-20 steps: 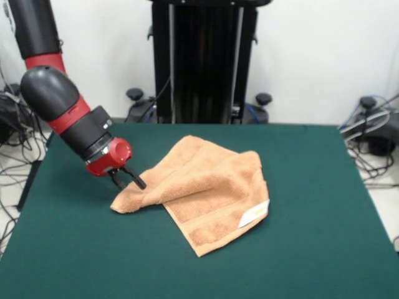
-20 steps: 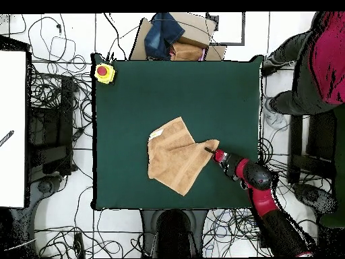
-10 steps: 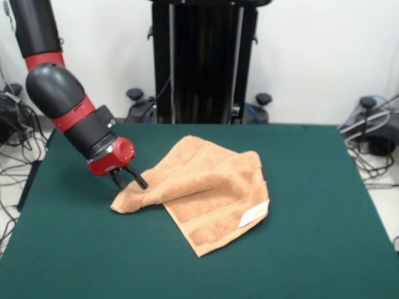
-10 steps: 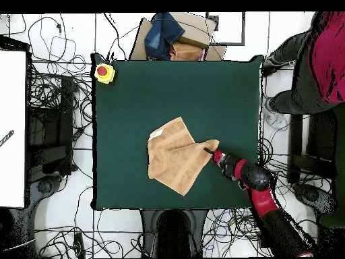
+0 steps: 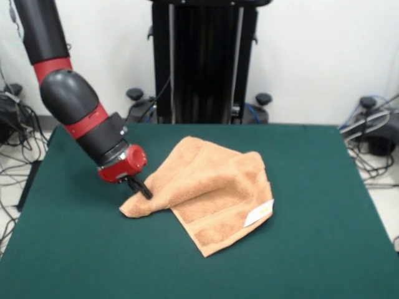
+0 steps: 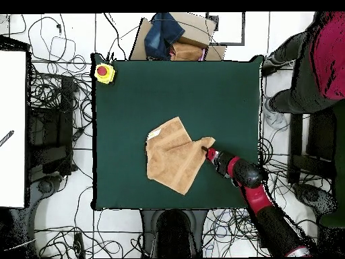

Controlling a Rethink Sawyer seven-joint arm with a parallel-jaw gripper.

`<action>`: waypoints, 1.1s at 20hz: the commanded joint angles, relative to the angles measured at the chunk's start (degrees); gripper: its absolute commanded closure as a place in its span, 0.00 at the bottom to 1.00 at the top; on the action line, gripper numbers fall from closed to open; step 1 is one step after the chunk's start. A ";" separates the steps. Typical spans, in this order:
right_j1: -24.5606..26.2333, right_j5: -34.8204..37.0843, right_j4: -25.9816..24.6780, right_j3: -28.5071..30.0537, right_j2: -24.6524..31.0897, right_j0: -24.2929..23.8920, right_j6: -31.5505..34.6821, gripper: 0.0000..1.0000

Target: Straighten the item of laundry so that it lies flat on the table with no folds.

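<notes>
- The green tabletop [image 5: 324, 249] is carrying everything, and it is much bigger than the towel.
- The orange towel [image 5: 212, 190] is lying near the middle of the tabletop, folded over on itself, with a white label [image 5: 258, 213] on its right edge.
- The red and black arm [image 5: 81, 112] is reaching down from the far left to the towel's left corner.
- The gripper [image 5: 138, 187] is touching that corner, and the dark fingers look closed together on the cloth, though the pinch is too small to see well.
- This looks like the grabbing-a-corner step. Next, the corner needs pulling out to the left, so the folded part opens flat.
</notes>
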 commanded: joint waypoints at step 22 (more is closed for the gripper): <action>-1.55 14.48 -4.60 2.58 -12.34 9.01 -0.27 1.00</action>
